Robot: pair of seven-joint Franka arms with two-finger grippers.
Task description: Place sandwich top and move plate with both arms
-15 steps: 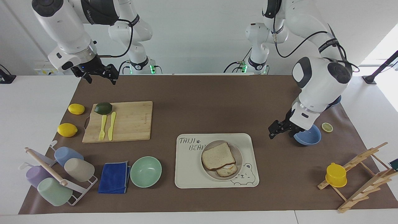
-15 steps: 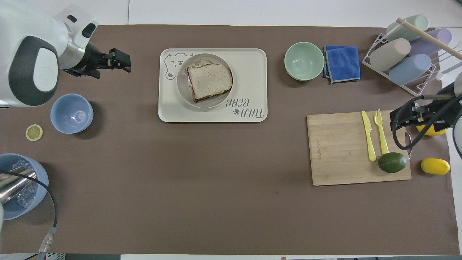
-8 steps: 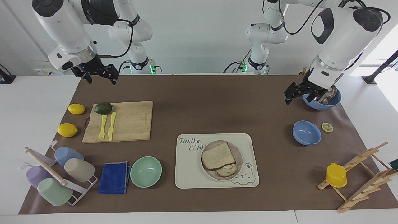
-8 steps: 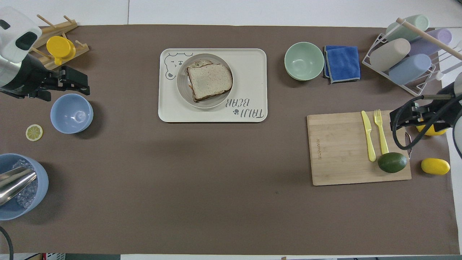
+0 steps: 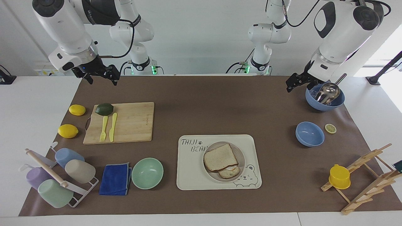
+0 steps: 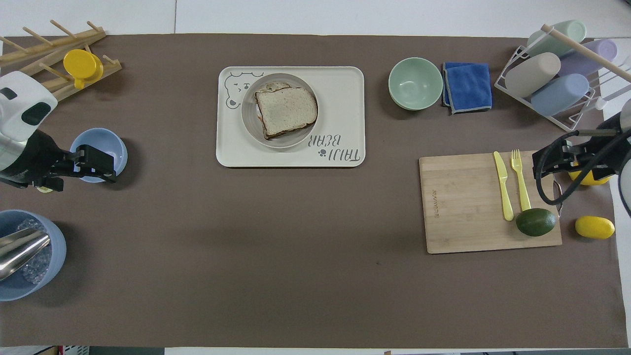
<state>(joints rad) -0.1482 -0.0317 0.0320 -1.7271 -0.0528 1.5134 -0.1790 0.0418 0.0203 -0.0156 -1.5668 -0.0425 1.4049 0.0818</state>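
The sandwich top [image 5: 220,156], a light-brown bread slice, lies on the egg toast [image 5: 231,172] in the round beige-grey plate [image 5: 242,158]. The plate stands on the cream bear tray [image 5: 191,169]. In the overhead view the slice [image 6: 286,109] covers most of the plate [image 6: 248,116]. My left gripper [image 5: 290,84] is open and empty. It hangs in the air over the mat beside the smaller blue bowl. In the overhead view it [image 6: 109,166] covers part of the smaller blue bowl [image 6: 98,143]. My right gripper [image 5: 102,77] waits raised over the mat's edge, above the cutting board's end.
A mint bowl [image 5: 147,173], a blue cloth [image 5: 115,179] and a cup rack [image 5: 59,175] stand toward the right arm's end. So does a cutting board [image 5: 132,122] with fork, knife and avocado, and two lemons. A wooden rack with a yellow cup [image 5: 339,176] and a lemon slice [image 5: 330,128] are at the left arm's end.
My left gripper has risen and drawn back from near the tray to the smaller blue bowl. The bread and the right arm have not moved.
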